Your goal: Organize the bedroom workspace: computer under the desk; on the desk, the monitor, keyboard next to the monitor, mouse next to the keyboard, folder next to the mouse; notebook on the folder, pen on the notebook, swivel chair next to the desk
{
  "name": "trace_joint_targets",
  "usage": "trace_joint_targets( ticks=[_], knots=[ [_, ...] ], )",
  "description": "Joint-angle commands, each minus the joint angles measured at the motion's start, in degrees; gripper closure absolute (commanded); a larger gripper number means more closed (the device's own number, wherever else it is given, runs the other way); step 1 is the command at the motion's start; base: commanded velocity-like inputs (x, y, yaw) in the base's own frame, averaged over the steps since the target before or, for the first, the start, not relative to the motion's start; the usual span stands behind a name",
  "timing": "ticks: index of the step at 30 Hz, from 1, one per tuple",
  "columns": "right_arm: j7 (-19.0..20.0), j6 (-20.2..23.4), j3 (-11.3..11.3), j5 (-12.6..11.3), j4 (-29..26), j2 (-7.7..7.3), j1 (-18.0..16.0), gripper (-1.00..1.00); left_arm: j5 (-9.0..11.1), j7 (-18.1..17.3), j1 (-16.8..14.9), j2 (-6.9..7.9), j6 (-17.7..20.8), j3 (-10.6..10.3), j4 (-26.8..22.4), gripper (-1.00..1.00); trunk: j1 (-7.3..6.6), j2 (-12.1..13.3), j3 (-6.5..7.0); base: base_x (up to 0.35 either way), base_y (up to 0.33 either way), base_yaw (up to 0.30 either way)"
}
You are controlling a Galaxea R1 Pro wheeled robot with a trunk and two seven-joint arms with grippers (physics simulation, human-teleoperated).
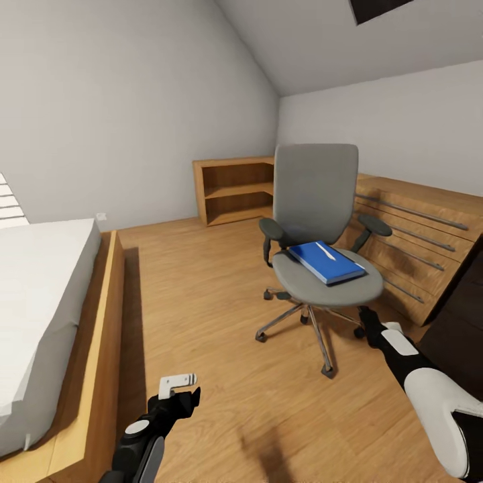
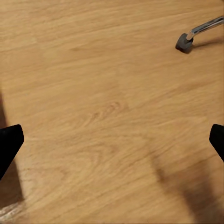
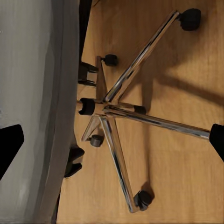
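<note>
**A:** What risk do you face?

**B:** The swivel chair rolls on casters. Bump its seat and it drifts, and the white pen can slide off the blue folder.

**A:** Where is the folder relative to your jaws?

**B:** On the seat, above your right gripper, whose jaws are spread wide beside the seat edge over the chrome base. Your left gripper, also wide, hangs over bare floor, well apart.

The folder lies on the swivel chair, bed at left, shelf behind
</note>
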Motion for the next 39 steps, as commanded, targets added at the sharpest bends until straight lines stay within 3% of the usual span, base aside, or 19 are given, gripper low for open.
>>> trace_joint_targets(
  ticks=[1,4,12,15,19,24,27,31,35,39],
  knots=[
    [0.2,0.3,-0.2,-0.1,-0.1,0.51,0.1,-1.00,0.5,0.5,0.0,-0.04,0.2,-0.1,0.0,-1.00,-0.02,0.0,-0.05,-0.019,0.000,0.000],
    [1.8,0.3,-0.2,1.2,-0.1,1.61,0.6,-1.00,0.5,0.5,0.0,-0.11,0.2,-1.3,0.1,-1.00,-0.02,0.0,-0.05,-0.011,0.000,0.000],
    [6.3,0.3,-0.2,6.9,-0.1,5.29,2.0,-1.00,0.4,1.3,0.0,-0.17,0.4,-6.6,-0.1,-1.00,-0.02,0.0,-0.05,-0.003,0.000,0.000],
    [7.3,0.3,-0.2,8.1,-0.1,6.44,2.1,-1.00,0.5,2.5,0.0,-0.65,0.7,-7.2,-0.4,-1.00,-0.02,0.0,-0.05,0.000,0.000,0.000],
    [8.1,0.3,-0.1,10.1,-0.1,8.07,2.3,-1.00,0.5,6.8,-1.1,-2.79,1.8,-7.7,-0.6,-1.00,-0.02,0.0,-0.05,0.000,0.000,0.000],
    [8.6,0.3,-0.1,13.0,-0.1,9.34,2.3,-1.00,0.9,12.9,-6.3,-3.04,6.7,-7.9,-0.1,-1.00,-0.02,0.0,-0.05,0.000,0.000,0.000],
    [9.1,0.3,0.0,14.8,-0.2,9.88,2.3,-1.00,2.3,15.4,-11.9,-3.04,12.3,-7.9,2.2,-1.00,-0.02,0.0,-0.05,0.000,0.000,0.000],
    [10.3,0.3,0.1,15.7,-0.1,10.29,2.3,-1.00,5.9,16.5,-16.8,-3.04,16.0,-8.0,6.4,-1.00,-0.02,0.0,-0.05,0.000,0.000,0.000],
    [11.8,0.3,0.8,16.2,-0.1,10.81,2.3,-1.00,12.0,16.9,-19.8,-3.04,17.5,-8.0,10.7,-1.00,-0.02,0.0,-0.05,0.000,0.000,0.000],
    [13.0,0.3,1.7,16.6,-0.1,11.02,2.3,-1.00,14.7,17.0,-20.6,-3.04,17.5,-8.1,12.4,-1.00,-0.02,0.0,-0.05,0.000,0.000,0.000]
  ],
)
